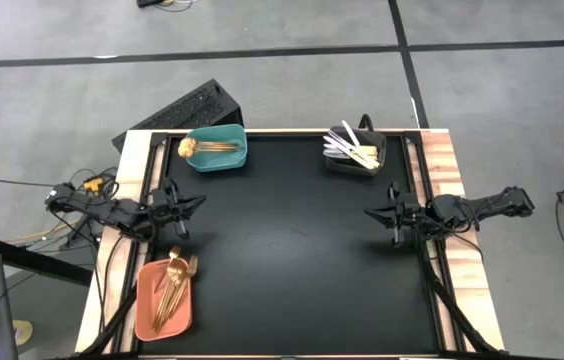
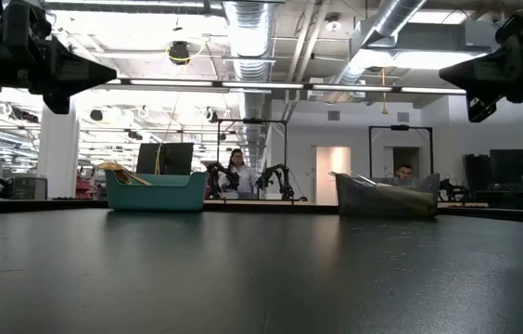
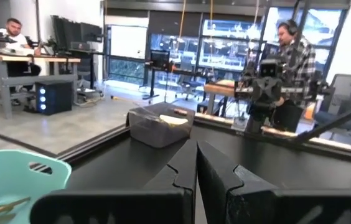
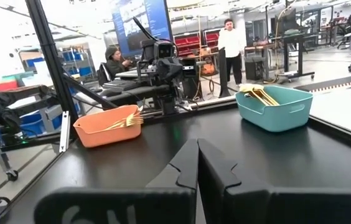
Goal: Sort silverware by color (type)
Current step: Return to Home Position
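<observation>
Gold forks [image 1: 169, 285] in orange bin [image 1: 144, 320], high view's lower left, hidden from low view, left gripper [image 3: 196, 165], right gripper [image 4: 197, 162], both fingers pressed together

The table [image 1: 292, 250] bears a teal bin [image 1: 226, 164], orange bin [image 1: 183, 316] and dark bin [image 1: 375, 136] (black, perhaps).

Even light from overhead fills the high view, and the black table top [image 1: 292, 240] takes it flatly, with only faint, soft shadows. In the low view, bright ceiling lamps [image 2: 410, 60] shine toward the camera, so the left gripper [image 2: 104, 74] and right gripper [image 2: 452, 74] are dark silhouettes and the table carries a dull sheen. Daylit windows [image 3: 225, 37] glare in the left wrist view. In the right wrist view a pole [image 4: 45, 56] leans near the edge.
</observation>
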You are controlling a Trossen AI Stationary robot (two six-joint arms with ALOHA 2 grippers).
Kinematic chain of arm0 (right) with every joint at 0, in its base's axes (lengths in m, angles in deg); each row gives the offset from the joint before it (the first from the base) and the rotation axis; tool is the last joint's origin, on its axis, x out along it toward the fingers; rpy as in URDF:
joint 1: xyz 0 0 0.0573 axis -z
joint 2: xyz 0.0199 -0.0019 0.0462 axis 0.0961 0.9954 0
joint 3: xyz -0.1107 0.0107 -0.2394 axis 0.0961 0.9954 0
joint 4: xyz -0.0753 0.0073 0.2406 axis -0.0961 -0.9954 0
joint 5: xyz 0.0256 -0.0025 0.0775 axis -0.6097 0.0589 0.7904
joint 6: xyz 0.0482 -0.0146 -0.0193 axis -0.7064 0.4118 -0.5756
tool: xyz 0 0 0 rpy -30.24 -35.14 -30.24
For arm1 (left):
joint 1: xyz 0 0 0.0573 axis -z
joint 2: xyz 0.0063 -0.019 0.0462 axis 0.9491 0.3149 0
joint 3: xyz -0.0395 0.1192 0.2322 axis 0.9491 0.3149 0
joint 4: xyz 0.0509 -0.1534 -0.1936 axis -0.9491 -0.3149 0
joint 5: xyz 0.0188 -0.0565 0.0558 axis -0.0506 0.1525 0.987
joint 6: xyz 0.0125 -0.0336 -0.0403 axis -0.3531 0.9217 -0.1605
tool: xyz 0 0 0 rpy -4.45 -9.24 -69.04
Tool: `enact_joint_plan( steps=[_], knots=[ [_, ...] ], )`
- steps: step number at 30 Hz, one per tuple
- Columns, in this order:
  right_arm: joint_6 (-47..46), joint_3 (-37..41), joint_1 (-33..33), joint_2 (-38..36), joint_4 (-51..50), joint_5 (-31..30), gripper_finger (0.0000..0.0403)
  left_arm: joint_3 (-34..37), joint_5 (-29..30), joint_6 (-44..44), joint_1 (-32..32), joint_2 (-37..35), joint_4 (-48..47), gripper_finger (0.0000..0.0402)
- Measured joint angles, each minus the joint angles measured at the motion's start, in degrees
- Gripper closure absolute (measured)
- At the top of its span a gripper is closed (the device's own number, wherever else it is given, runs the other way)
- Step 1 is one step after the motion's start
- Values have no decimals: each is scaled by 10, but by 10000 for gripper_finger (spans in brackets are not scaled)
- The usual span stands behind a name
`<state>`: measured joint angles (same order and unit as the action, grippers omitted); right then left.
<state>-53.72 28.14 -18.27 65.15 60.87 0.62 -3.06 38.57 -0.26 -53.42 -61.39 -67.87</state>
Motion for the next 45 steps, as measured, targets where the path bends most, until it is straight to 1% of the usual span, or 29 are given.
enact_joint_plan(
  steps=[3,9,13,16,18,20,22,24,26,28,32,38,45],
  knots=[
    [-4,0,0,0,-1,0,372,0,-9,0,0,0,2,401],
    [9,0,0,0,-5,10,373,0,-2,11,0,0,5,401],
    [10,0,0,0,-8,12,375,1,-45,34,0,0,9,401],
    [2,1,0,0,-9,13,372,1,-48,58,1,2,-2,401],
    [2,1,0,0,-10,13,370,2,-48,55,2,2,0,401],
    [16,1,3,0,-10,5,371,2,-38,11,1,0,17,401],
    [33,1,12,0,-6,-4,373,2,-10,-35,-1,0,55,401],
    [26,1,23,0,1,1,374,2,-10,-53,-3,0,80,401],
    [14,1,30,0,-3,21,374,2,-22,-51,-4,0,70,401],
    [14,1,32,2,-11,20,373,2,-21,-41,-4,0,43,401],
    [44,1,44,18,-11,-2,369,2,17,-16,-4,1,-6,401],
    [46,1,57,28,-11,-1,368,2,17,-6,-4,14,-4,401],
    [46,1,58,29,-12,-1,367,2,18,-41,-4,20,-5,401]
  ],
)
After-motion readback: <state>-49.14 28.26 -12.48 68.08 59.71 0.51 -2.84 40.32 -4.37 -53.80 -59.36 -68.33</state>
